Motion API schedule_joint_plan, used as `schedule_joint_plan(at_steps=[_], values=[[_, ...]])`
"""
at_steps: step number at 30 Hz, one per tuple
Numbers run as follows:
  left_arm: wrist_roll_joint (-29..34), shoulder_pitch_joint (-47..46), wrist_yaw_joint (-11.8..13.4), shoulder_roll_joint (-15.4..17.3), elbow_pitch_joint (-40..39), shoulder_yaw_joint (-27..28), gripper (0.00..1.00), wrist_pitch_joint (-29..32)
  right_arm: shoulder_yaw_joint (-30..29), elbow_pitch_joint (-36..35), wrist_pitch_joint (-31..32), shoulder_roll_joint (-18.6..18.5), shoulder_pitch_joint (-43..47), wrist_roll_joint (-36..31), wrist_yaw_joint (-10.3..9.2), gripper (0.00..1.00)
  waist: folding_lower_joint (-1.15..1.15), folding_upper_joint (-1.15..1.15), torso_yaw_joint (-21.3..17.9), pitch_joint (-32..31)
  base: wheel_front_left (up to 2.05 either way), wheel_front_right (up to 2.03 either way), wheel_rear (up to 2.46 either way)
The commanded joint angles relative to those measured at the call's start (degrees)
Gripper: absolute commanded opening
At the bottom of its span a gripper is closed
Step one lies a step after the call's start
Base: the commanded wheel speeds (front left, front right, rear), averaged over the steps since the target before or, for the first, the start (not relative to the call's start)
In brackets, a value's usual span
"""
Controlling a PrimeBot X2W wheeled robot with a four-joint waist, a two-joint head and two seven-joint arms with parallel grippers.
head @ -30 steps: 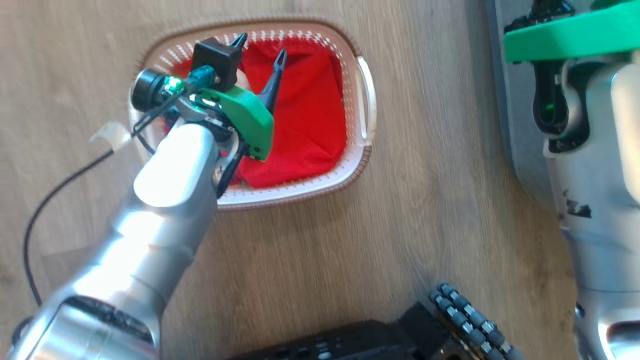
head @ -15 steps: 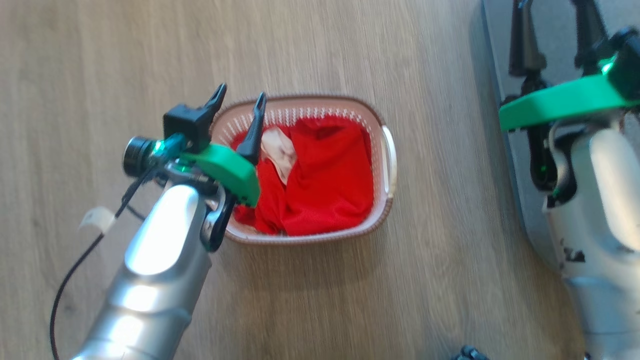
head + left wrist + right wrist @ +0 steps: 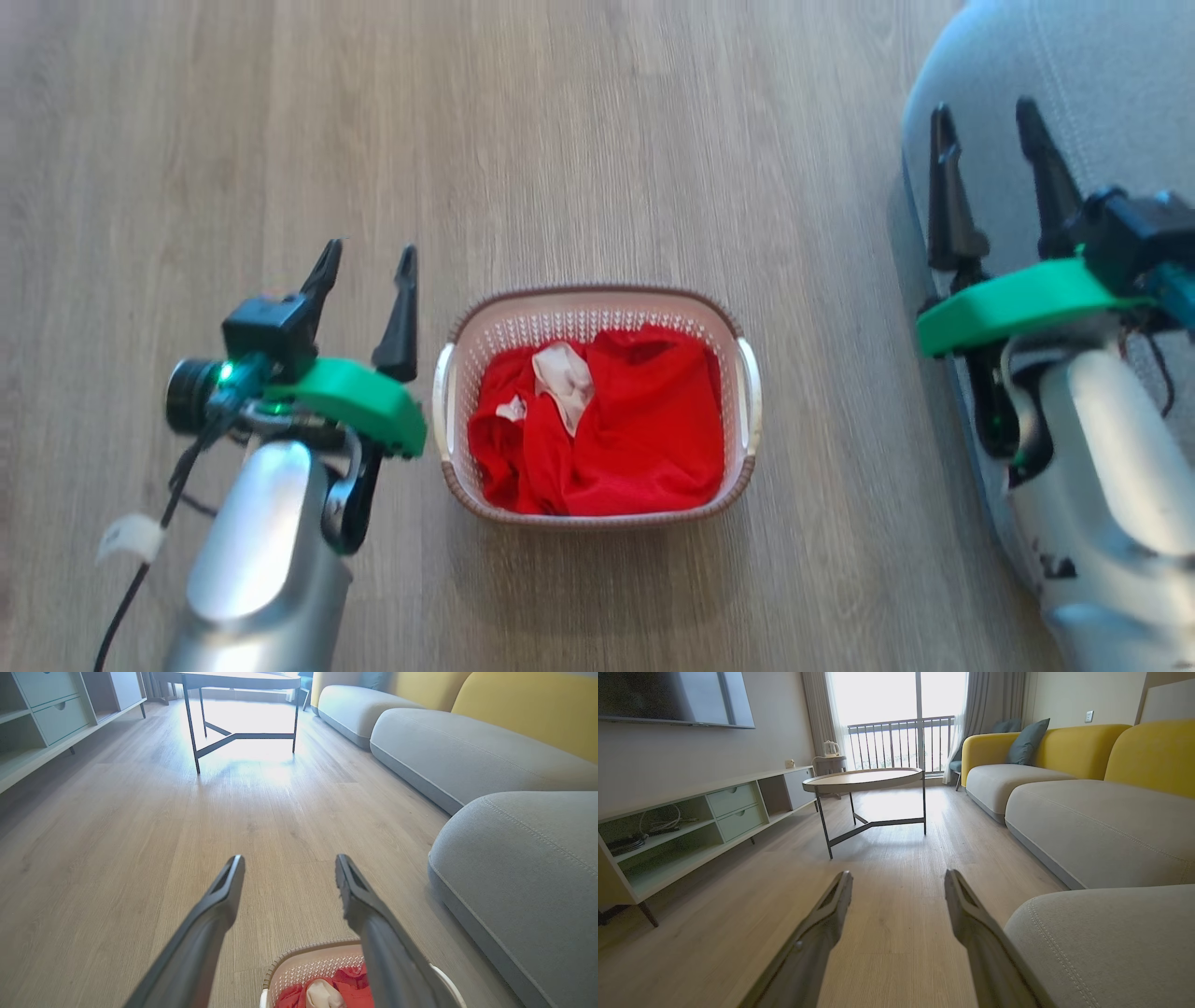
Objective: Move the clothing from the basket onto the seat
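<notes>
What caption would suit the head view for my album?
Open left gripper and open right gripper either side of the basket of red clothing on a wooden floor, grey seat at right.

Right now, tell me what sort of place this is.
Most likely a living room: a grey-and-yellow sofa, a round coffee table, and a low media unit beneath a wall-mounted screen.

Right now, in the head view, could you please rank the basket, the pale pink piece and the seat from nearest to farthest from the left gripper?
From the left gripper:
1. basket, just to its right.
2. pale pink piece, inside the basket.
3. seat, far right.
</notes>
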Motion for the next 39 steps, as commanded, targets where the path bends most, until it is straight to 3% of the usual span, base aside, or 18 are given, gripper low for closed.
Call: schedule_joint_plan(at_steps=[1,19,32,39], values=[[0.8,0.3,-0.2,1.1,-2.3,2.9,1.00,-0.3,0.7,-1.5,-0.3,0.4,0.9,-0.1,0.41,1.00,0.01,-0.01,0.6,-2.0,0.00,0.00,0.00],[3.7,12.2,0.6,0.3,-9.6,15.6,1.00,-0.3,-0.6,0.5,-0.3,2.0,11.3,-1.6,0.41,1.00,0.01,-0.01,-0.4,-11.3,0.00,0.00,0.00],[4.6,14.6,0.4,0.0,-11.0,17.1,1.00,-0.3,-0.7,1.4,-0.3,1.9,12.2,-1.7,0.41,1.00,0.01,-0.01,-0.4,-11.4,0.00,0.00,0.00],[4.0,14.3,0.1,0.0,-10.4,13.9,1.00,-0.3,-0.9,0.4,-0.3,2.0,11.2,-2.0,0.41,1.00,0.01,-0.01,-0.6,-9.0,0.00,0.00,0.00]])
